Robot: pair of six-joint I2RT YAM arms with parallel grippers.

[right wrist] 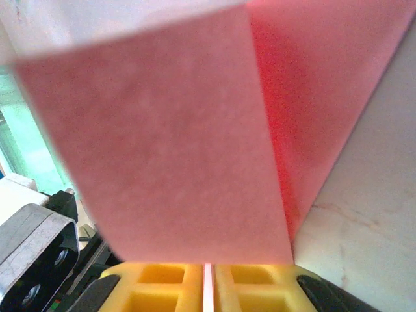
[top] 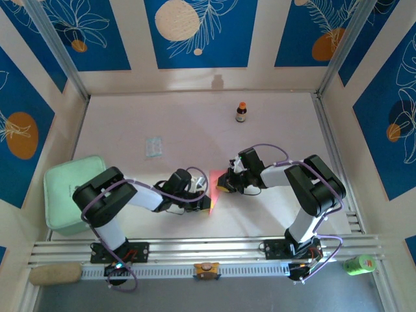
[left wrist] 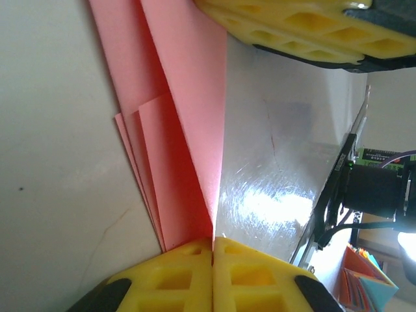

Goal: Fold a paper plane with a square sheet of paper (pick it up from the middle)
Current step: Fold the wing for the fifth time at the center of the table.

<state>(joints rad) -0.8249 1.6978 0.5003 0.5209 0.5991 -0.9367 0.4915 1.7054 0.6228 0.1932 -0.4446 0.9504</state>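
Top external: left end effector and right end effector both pinched shut on paper sheet, front-centre of worktop. Layered folds present; dart shape unfinished, judged roughly midway.

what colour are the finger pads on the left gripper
Bright yellow pads, shut on the pink paper; clearest in the left wrist view.

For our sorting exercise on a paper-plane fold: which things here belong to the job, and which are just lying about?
Job: pink paper, left gripper, right gripper.
Lying about: bluish packet, small bottle, mint-green box, green container.
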